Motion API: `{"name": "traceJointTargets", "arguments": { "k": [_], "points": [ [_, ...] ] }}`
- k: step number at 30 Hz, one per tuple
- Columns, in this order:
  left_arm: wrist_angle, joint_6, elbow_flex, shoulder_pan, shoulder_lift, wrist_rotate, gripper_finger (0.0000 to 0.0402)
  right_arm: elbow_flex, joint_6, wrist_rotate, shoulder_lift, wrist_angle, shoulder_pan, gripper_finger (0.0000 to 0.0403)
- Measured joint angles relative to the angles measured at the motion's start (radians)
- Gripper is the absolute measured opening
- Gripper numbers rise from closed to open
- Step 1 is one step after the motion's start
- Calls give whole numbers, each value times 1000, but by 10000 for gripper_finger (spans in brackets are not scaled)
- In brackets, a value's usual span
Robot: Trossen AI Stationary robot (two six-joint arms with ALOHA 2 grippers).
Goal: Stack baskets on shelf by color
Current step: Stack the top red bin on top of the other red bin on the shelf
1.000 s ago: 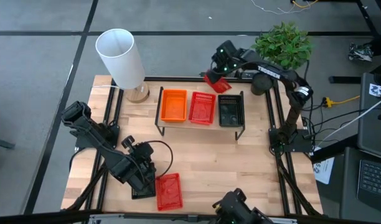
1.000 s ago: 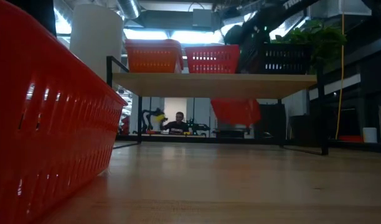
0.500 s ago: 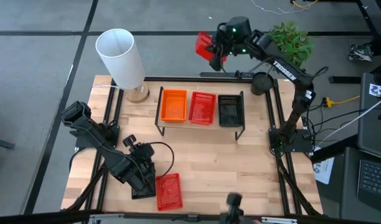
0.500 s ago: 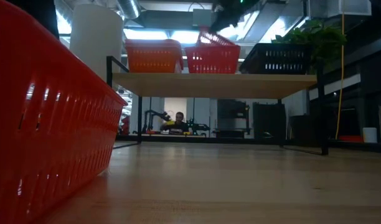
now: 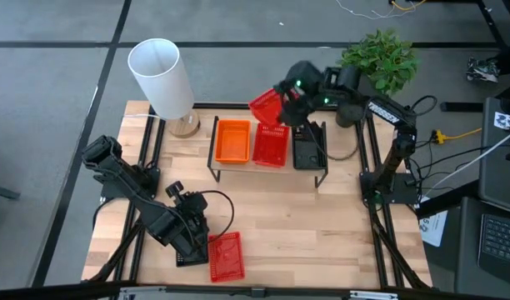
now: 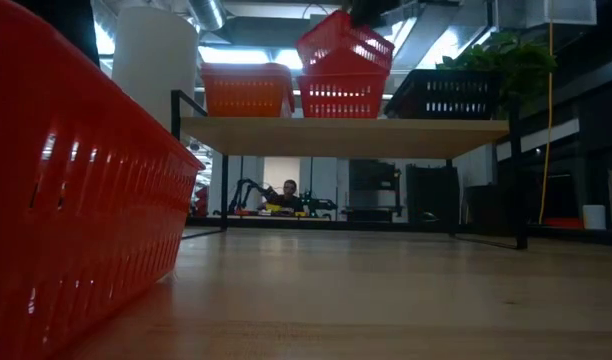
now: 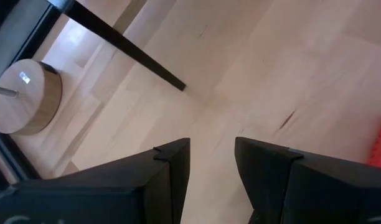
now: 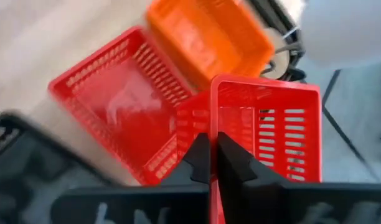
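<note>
With the right gripper clenched on the tilted red plastic mesh basket, release late or it snags the shelved red mesh basket rim and topples off the light-wood shelf

The right gripper holds a red plastic mesh basket tilted above the low light-wood shelf — at twelve o'clock.

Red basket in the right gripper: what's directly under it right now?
Under the held red basket, tilted in the right gripper, is the red basket on the shelf, between the orange basket and black basket. How many are nested in each pile is hidden.
</note>
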Motion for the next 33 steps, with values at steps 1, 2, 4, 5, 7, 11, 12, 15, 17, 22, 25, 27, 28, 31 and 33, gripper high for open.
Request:
{"name": "traceJointTargets", "arguments": {
  "k": [1, 2, 4, 5, 7, 11, 12, 15, 17, 22, 25, 27, 28, 31, 33],
  "points": [
    [3, 0, 0, 0, 0, 0, 119, 0, -27, 40, 0, -8, 23, 1],
    [4, 0, 0, 0, 0, 0, 119, 0, -56, 69, 0, -9, 44, 1],
    [6, -1, 0, 0, 0, 0, 119, 0, -104, 96, 0, -13, 78, 1],
    [11, -2, 0, 0, 0, 0, 119, 0, -123, 98, 0, -17, 93, 1],
    [27, -2, 0, 1, 0, 0, 119, -6, -146, 100, 0, -30, 117, 1],
    [70, -2, 0, 12, 0, -1, 119, -51, -150, 101, 3, -67, 159, 1],
    [78, -2, 0, 15, 0, -1, 119, -62, -151, 104, 3, -68, 169, 1],
    [93, -1, 0, 19, 0, -1, 119, -96, -175, 153, 2, -66, 208, 1],
    [94, -1, 0, 19, 0, -1, 119, -111, -201, 182, 3, -63, 232, 1],
    [94, 0, 0, 18, 0, -1, 119, -148, -217, 179, 2, -62, 275, 1],
    [94, 0, 0, 18, 0, -1, 119, -162, -226, 180, 2, -49, 289, 1],
    [94, 0, 0, 18, 0, -1, 119, -163, -226, 180, 2, -41, 290, 1],
    [94, 0, 0, 18, 0, -1, 119, -163, -225, 180, 2, -36, 290, 1],
    [94, 0, 0, 18, 0, -1, 119, -163, -220, 181, 2, -35, 290, 10],
    [94, 0, 0, 18, 0, -1, 119, -163, -199, 182, 2, -35, 290, 21]
  ]
}}
